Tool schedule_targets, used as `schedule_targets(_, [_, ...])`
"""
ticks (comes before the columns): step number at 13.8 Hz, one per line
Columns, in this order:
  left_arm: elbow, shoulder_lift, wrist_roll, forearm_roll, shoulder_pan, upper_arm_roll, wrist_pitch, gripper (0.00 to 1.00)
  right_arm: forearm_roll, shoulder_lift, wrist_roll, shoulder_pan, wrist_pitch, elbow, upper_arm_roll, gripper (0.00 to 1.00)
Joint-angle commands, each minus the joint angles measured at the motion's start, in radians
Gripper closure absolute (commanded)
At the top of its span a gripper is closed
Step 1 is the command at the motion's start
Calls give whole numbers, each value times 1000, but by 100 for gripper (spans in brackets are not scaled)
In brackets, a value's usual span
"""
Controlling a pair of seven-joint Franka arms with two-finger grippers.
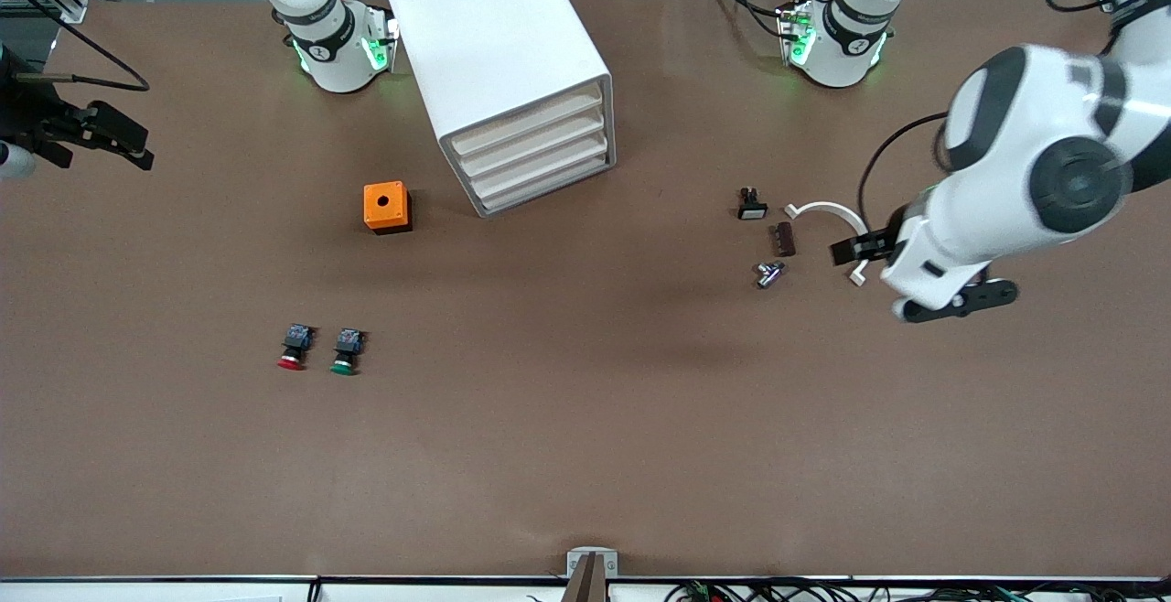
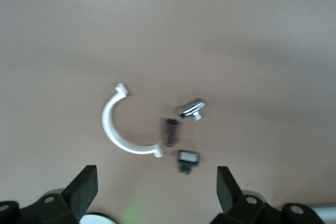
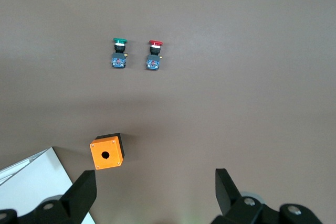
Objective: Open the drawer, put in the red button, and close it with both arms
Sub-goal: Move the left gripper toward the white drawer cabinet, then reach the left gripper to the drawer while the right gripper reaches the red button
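The left hand (image 2: 155, 190) hangs in the air with its fingers (image 2: 84, 187) spread apart and nothing between them. Under it on the counter (image 1: 585, 456) lie a white clip (image 1: 828, 211), a brown block (image 1: 785, 239), a metal part (image 1: 769, 274) and a small black switch (image 1: 751, 204), all close together but apart from one another.

The right hand (image 3: 155, 190) is up over the counter at the right arm's end, fingers (image 3: 81, 192) apart and holding nothing. Below it sits the orange box (image 3: 107, 151), with a corner of the cabinet (image 1: 503, 71) just beside that box. Well out from this hand, the red button (image 3: 154, 55) lies on its side beside the green button (image 3: 119, 53), the two near but not touching.

All four drawers (image 1: 535, 158) sit closed in the cabinet.
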Motion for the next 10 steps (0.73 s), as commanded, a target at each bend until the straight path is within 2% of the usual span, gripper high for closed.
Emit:
schedule_targets(1, [40, 105, -204, -4, -51, 2, 73, 0, -12, 22, 19, 7, -1, 18, -1, 0])
schedule_targets(5, [44, 238, -481, -70, -123, 2, 223, 0, -12, 79, 20, 0, 76, 18, -1, 0])
schedule_targets(10, [49, 373, -788, -194, -152, 2, 387, 0, 4, 200, 20, -1, 205, 19, -1, 0])
